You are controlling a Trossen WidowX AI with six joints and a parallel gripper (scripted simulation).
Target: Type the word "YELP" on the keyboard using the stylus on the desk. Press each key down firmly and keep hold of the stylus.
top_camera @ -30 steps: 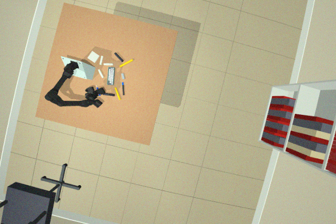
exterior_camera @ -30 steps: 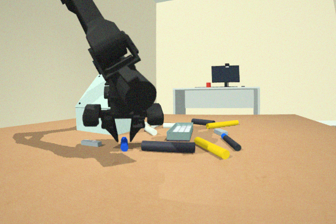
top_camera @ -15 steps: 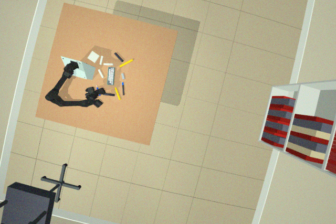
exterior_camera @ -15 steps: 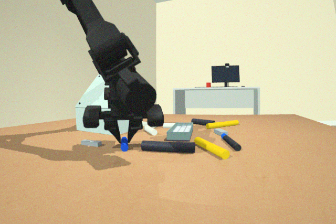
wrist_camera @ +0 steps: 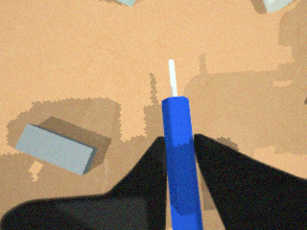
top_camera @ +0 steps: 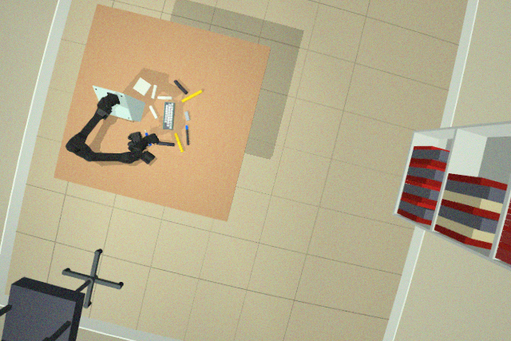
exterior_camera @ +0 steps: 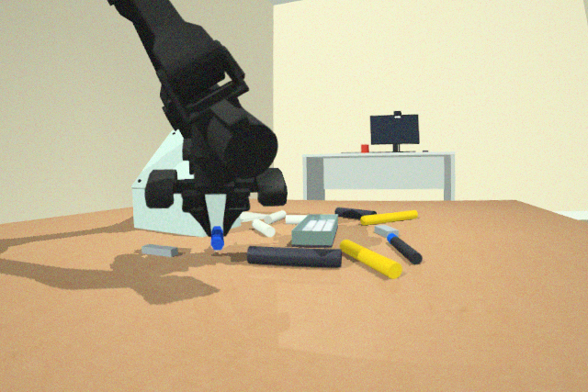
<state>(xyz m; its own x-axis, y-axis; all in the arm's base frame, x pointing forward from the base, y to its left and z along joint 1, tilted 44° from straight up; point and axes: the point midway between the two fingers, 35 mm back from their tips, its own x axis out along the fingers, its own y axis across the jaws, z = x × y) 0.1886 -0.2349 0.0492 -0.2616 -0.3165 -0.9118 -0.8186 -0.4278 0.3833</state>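
The stylus (top_camera: 147, 134) (exterior_camera: 217, 239) (wrist_camera: 178, 125) is a blue six-sided rod with a thin white tip. My gripper (exterior_camera: 217, 232) (wrist_camera: 178, 141) is shut on it, with one black finger against each side. The stylus is just above the desk, its white tip pointing up the wrist view, away from the fingers. In the top view the arm hides most of it. The small keyboard (top_camera: 168, 115) (exterior_camera: 313, 237), a grey-green case with white keys, lies beyond the gripper, to its right in the exterior view. Its letters cannot be read.
A grey block (exterior_camera: 160, 250) (wrist_camera: 57, 149) lies left of the stylus. A black cylinder (top_camera: 166, 144) (exterior_camera: 294, 256) lies between gripper and near keyboard end, a yellow rod to the right of it. A black-and-blue pen (top_camera: 188, 135) (exterior_camera: 404, 249) lies farther right. White sticks lie behind the keyboard.
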